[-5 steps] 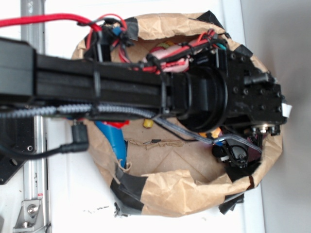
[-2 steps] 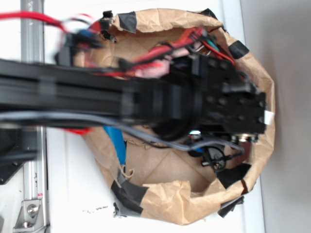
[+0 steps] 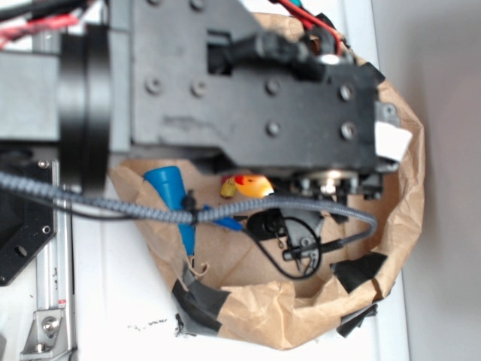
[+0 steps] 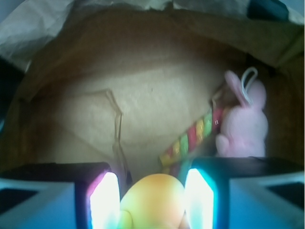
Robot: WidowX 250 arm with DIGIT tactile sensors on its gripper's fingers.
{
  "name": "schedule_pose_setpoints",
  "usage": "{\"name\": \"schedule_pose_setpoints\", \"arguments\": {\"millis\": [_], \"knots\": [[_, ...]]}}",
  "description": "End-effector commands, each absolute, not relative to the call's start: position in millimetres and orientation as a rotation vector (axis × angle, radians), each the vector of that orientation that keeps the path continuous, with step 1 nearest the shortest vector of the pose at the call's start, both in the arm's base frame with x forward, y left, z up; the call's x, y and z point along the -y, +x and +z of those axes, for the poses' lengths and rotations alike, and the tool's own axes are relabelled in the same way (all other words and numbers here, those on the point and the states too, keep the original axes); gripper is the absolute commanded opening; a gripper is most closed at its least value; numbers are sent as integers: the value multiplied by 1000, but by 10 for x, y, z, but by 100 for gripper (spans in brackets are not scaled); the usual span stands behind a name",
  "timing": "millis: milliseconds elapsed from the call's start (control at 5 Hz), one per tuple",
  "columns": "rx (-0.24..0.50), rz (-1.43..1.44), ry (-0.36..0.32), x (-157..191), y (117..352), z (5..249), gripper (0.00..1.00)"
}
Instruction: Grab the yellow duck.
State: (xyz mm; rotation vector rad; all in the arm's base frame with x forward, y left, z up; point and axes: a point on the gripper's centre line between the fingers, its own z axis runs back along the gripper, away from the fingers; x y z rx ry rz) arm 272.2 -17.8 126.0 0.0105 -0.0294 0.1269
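Note:
The yellow duck (image 4: 152,200) fills the gap between my gripper's (image 4: 151,202) two bright pads, touched by one on each side; my gripper is shut on it. It hangs above the brown paper bag's floor (image 4: 86,119). In the exterior view the duck (image 3: 253,186) peeks out yellow and orange just under the big black wrist housing (image 3: 248,83), which hides the fingers themselves.
A pink plush bunny (image 4: 243,121) and a red-green-yellow striped rope toy (image 4: 193,138) lie at the bag's back side. A blue cone-shaped toy (image 3: 169,188) leans at the left wall. The bag's crumpled, black-taped rim (image 3: 263,320) surrounds everything. A grey cable (image 3: 150,213) crosses the opening.
The arm has risen toward the exterior camera and shifted left, now looming much larger. The duck, hidden before under the arm, now shows below the wrist.

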Motion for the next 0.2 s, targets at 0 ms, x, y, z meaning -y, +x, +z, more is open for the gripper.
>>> {"name": "schedule_pose_setpoints", "arguments": {"millis": [0], "knots": [[99,127,5,79,2757,1496,0]]}}
